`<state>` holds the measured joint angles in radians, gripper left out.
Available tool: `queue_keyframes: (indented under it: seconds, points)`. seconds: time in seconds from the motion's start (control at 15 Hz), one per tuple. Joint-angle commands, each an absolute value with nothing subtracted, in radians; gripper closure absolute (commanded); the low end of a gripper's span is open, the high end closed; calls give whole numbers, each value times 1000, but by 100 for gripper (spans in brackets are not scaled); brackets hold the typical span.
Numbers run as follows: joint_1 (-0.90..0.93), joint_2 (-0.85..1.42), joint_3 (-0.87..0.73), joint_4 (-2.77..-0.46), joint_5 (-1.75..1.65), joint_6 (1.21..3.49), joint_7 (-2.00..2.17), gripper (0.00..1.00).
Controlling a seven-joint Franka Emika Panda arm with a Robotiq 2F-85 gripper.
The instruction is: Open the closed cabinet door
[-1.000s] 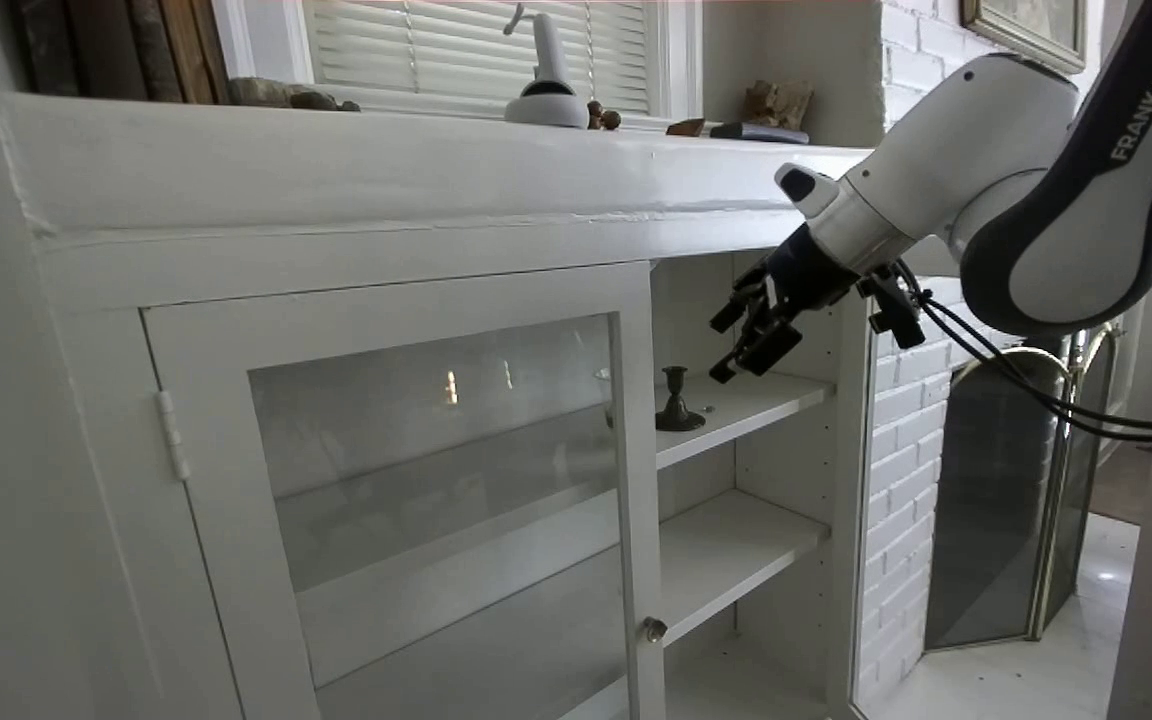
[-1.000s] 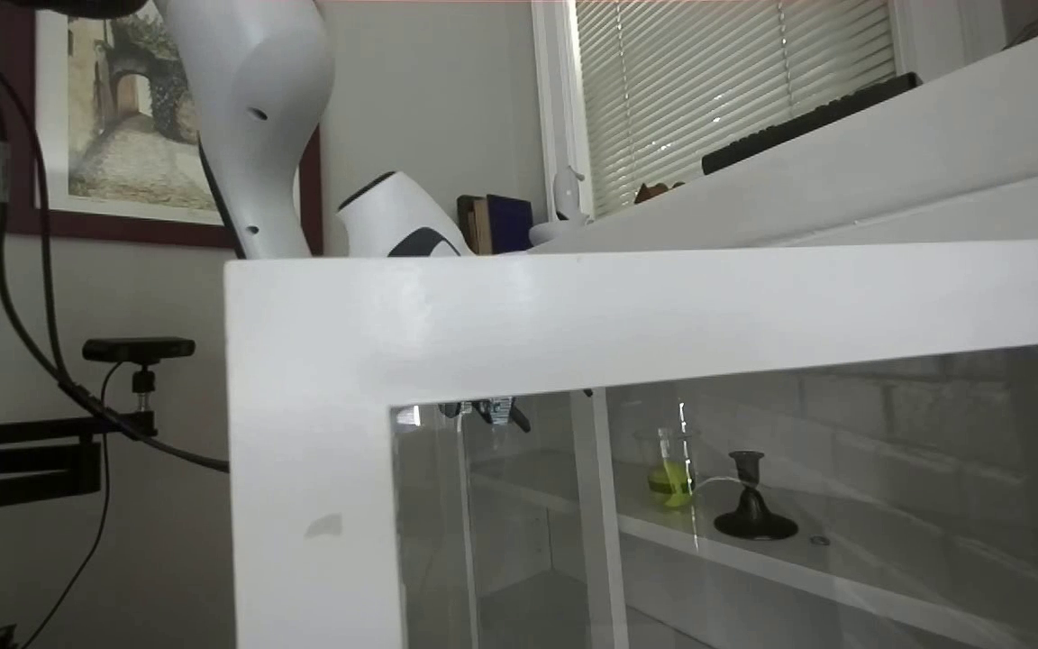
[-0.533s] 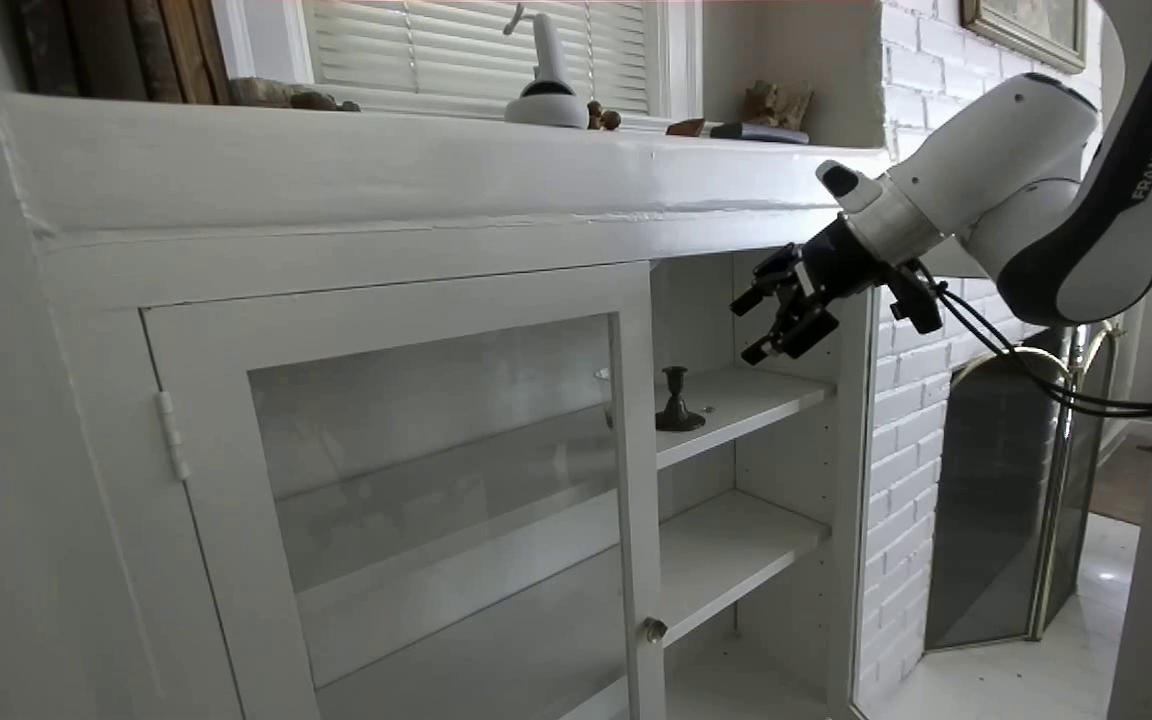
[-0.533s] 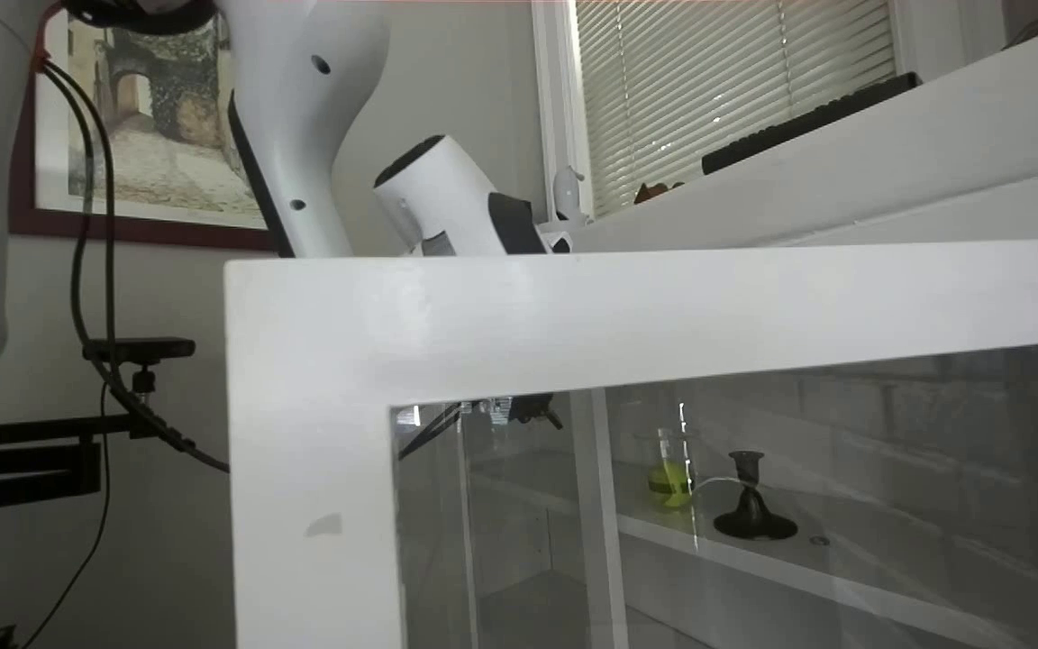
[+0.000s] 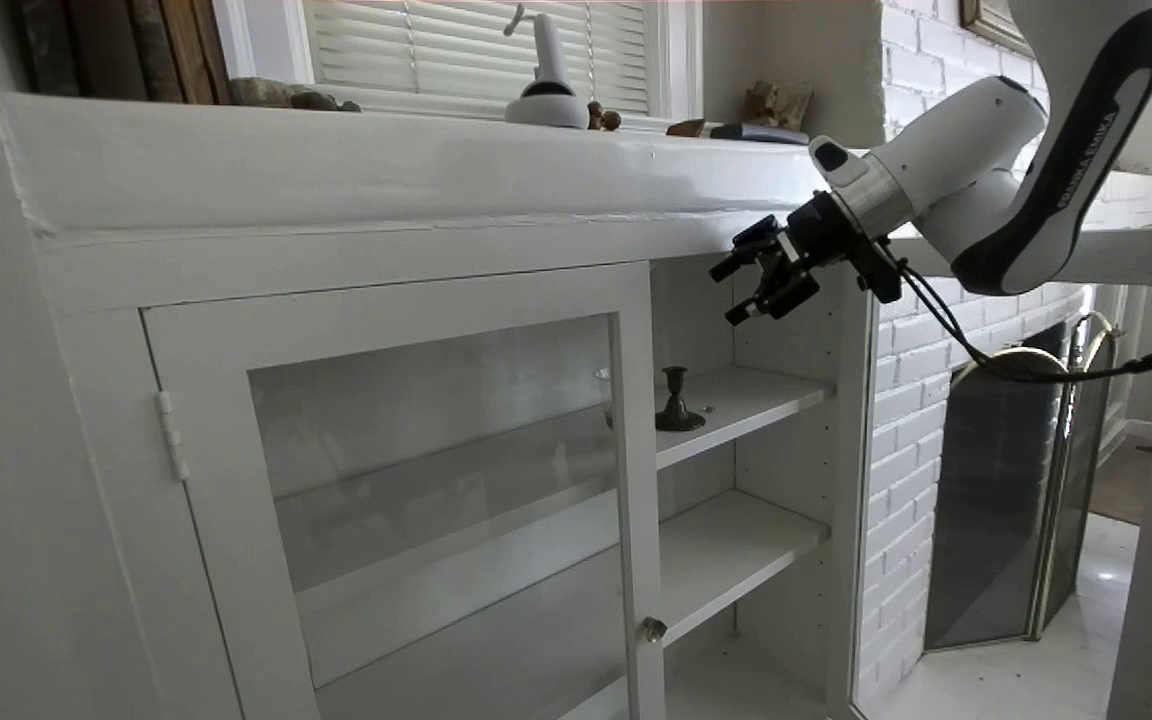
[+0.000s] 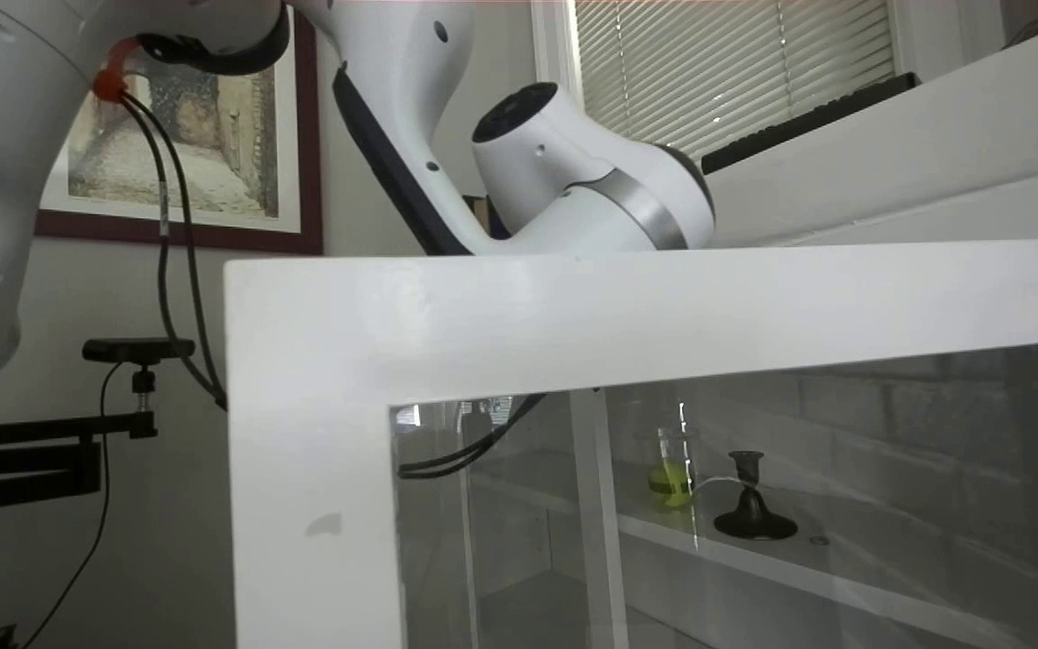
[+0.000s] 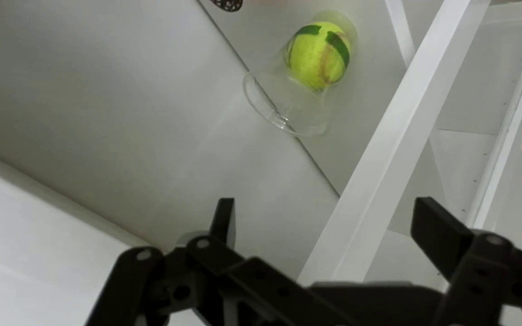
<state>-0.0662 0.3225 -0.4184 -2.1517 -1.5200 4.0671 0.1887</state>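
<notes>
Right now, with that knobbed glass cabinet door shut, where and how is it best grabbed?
Probably by the small round knob, coming from the front: it stands out from the cabinet door near the edge opposite the hinge, so pulling there should swing the door open.

In an exterior view, two cabinet doors (image 5: 436,312) can be counted, with one knob (image 5: 653,629), one visible hinge (image 5: 172,435) and at least two shelves (image 5: 744,548). There is one candlestick (image 5: 677,405) in both exterior views. Each exterior view has one framed picture (image 6: 231,180). The wrist view has one tennis ball (image 7: 320,59) and one clear vessel (image 7: 297,108). There is one robot arm (image 5: 966,140), with one gripper (image 7: 326,219) of two fingers (image 7: 440,240).
</notes>
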Motion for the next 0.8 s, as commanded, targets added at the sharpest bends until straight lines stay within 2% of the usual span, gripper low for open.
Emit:
queue_keyframes:
  seconds: [0.0,0.07,0.13,0.73]
  points:
    - [-72,410,-414,-2011,-1595,4116,292,0]
    - [-71,425,-414,-1994,-1614,4124,315,0]
    - [-146,423,-328,-1990,-1646,4103,321,0]
    - [-183,495,-217,-1916,-1657,4065,363,0]
